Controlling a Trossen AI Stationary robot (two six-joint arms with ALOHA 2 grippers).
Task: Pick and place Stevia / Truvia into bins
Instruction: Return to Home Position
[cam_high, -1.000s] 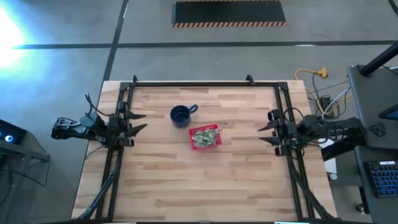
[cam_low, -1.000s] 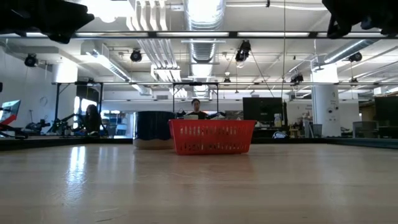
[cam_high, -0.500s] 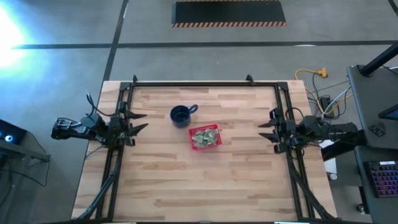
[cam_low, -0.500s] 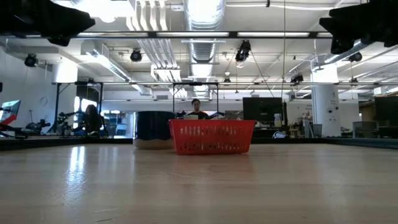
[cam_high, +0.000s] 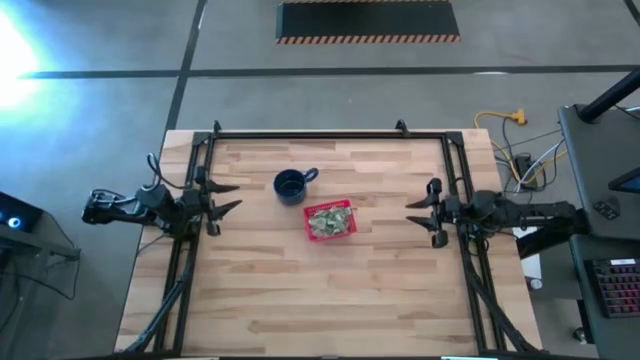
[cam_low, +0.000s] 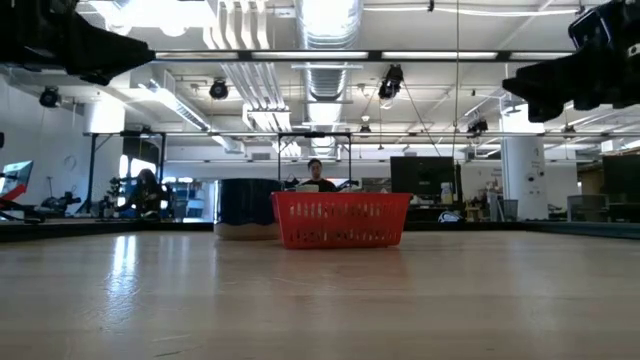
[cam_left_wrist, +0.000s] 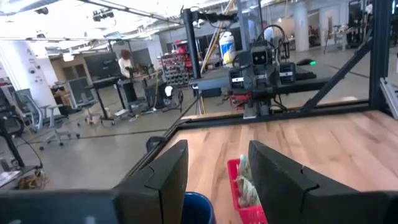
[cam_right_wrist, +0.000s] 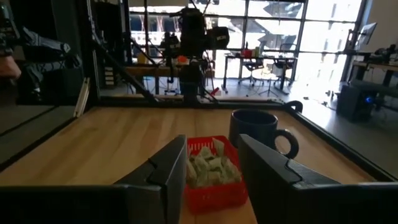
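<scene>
Black fingers of my left gripper (cam_left_wrist: 217, 180) stand wide apart with nothing between them. It hangs over the left edge of the wooden table (cam_high: 330, 290), well apart from the things in the middle. My right gripper (cam_right_wrist: 211, 180) is spread open too, and empty, over the right edge. From above I see both pointing in at each other, left gripper (cam_high: 224, 197) and right gripper (cam_high: 420, 212).

Between them, near the middle, sits the red basket (cam_high: 309, 226). The green-and-white Stevia sachets (cam_high: 329, 219) lie piled inside it. I cannot count them; they are too small and lie on top of each other. My right wrist camera shows the sachets (cam_right_wrist: 208, 165) best, heaped in the basket (cam_right_wrist: 214, 198). My left wrist camera shows only a slice of the basket (cam_left_wrist: 239, 186), because one finger covers the rest.

A dark blue mug (cam_high: 290, 186) stands just beside the basket, not touching it. In the left wrist view the mug (cam_left_wrist: 198, 208) is cut off at the edge.

From table height, the basket (cam_low: 341, 220) hides its sachets behind its latticed wall, and the mug (cam_low: 248, 205) shows only as a dark shape behind it. Both arms are cut off at the top there, but I can see their fingers. A person (cam_low: 315, 170) sits far behind, half hidden.
</scene>
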